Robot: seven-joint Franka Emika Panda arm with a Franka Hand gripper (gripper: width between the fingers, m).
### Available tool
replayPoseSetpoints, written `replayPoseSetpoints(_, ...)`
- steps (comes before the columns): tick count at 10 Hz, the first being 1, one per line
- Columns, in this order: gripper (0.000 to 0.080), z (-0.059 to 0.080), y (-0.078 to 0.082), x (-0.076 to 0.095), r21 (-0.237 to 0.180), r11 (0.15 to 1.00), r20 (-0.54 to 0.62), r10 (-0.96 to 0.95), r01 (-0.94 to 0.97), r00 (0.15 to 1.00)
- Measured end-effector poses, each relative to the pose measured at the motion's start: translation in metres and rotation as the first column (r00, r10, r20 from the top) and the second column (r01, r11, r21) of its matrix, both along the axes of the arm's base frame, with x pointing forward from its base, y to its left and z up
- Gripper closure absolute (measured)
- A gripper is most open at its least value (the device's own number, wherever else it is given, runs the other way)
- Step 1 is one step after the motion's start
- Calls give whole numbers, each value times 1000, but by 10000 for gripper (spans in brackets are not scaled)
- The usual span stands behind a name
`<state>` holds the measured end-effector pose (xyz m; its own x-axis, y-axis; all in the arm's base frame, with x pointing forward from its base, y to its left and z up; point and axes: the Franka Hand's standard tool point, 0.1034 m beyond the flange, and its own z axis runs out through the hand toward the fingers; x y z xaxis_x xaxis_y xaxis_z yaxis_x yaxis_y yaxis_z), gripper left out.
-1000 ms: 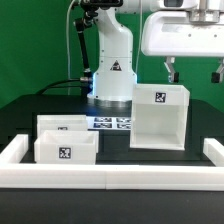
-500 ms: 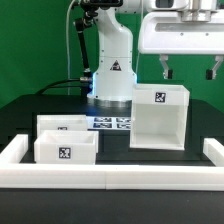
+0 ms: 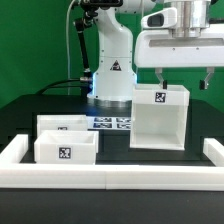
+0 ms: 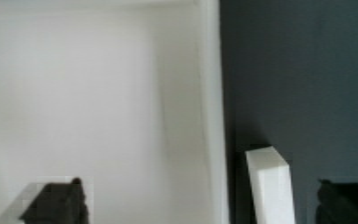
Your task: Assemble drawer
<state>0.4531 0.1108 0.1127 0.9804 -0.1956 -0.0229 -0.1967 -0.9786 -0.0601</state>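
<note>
Matte black table [image 3: 25,120], white rail [image 3: 110,178] along the frame's bottom, bears the drawer casing [image 3: 158,120]; upper right, fingers [image 3: 163,73] stand apart.

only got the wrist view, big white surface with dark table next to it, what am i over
Observer: You are over the casing, the cube-like part. The gripper hangs just above its top, open and holding nothing.
Operator: where are the two low boxes, cant see them
Observer: Both stand at the exterior view's left, apart from the casing. The front box is right before the back box.
Operator: anything lying between them and the casing
Observer: Only the marker board, flat on the table, set a little behind that gap.
</note>
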Motion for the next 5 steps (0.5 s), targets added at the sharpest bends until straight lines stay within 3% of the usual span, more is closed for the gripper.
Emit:
replayPoseSetpoints(3, 150, -13, 7, -7, -1, 1000, -2, 15, -15, 1000)
replayPoseSetpoints(5, 407, -13, 7, -7, 1, 1000, -2, 14, -14, 1000)
